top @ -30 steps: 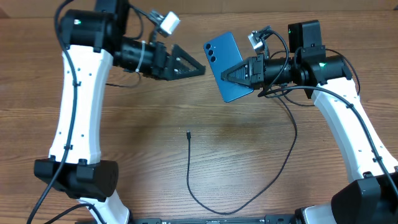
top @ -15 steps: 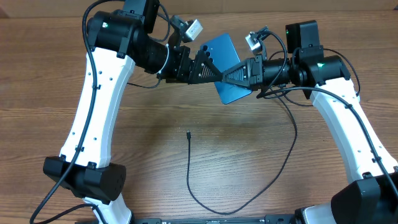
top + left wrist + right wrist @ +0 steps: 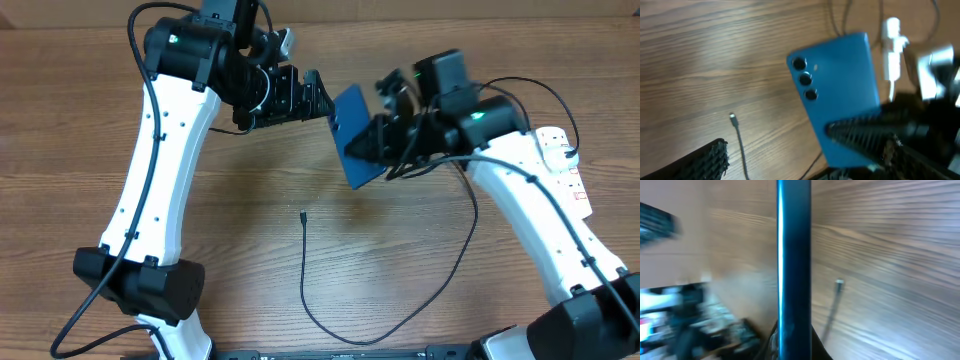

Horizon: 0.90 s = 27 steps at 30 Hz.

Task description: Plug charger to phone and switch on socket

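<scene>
The phone shows its blue back and hangs tilted above the table, with my right gripper shut on its right side. In the right wrist view the phone stands edge-on, clamped in that gripper. My left gripper is open just left of the phone's upper corner. In the left wrist view the phone shows its three lenses, with a ribbed finger across its lower part. The charger lies on the table, its plug tip pointing away, also visible as the tip. The socket shows partly at the right edge.
The black cable loops from the front edge up to the right, under my right arm. Both arms lean over the back half of the wooden table. The white socket lies on the table beyond the phone.
My right arm has swung left and turned the phone more on edge. My left gripper has opened wider and sits at the phone's left corner instead of overlapping it.
</scene>
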### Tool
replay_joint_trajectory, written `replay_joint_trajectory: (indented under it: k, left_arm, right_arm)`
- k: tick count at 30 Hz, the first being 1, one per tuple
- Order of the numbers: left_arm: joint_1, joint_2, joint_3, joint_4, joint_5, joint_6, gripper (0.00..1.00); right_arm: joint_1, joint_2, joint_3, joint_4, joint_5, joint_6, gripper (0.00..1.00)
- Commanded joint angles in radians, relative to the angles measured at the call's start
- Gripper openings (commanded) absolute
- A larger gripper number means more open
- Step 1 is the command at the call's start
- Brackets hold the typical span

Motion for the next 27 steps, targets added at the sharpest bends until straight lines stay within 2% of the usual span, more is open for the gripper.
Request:
replay_joint_trajectory:
  k: [1,7,11,22,27]
  left_arm:
    - [-0.009,0.025,-0.006,0.007,-0.148,-0.121,0.93]
    - [-0.01,0.105,-0.006,-0.003,-0.155,-0.133,0.93]
    - [-0.009,0.171,-0.006,-0.008,-0.06,-0.135,0.92]
    - [-0.014,0.19,-0.006,0.018,0.152,-0.135,0.92]
    - [-0.026,0.19,-0.006,0.016,0.223,-0.135,0.83]
  right_arm:
    - [0.09,-0.01,0.003,-0.002,0.306,-0.004,0.04]
    - [0.262,-0.01,0.003,-0.001,0.639,0.026,0.04]
    - [0.348,-0.01,0.003,0.003,0.783,0.026,0.04]
    - [0.384,-0.001,0.003,0.019,0.901,0.022,0.04]
    - [0.384,0.0,0.003,0.072,0.902,0.021,0.04]
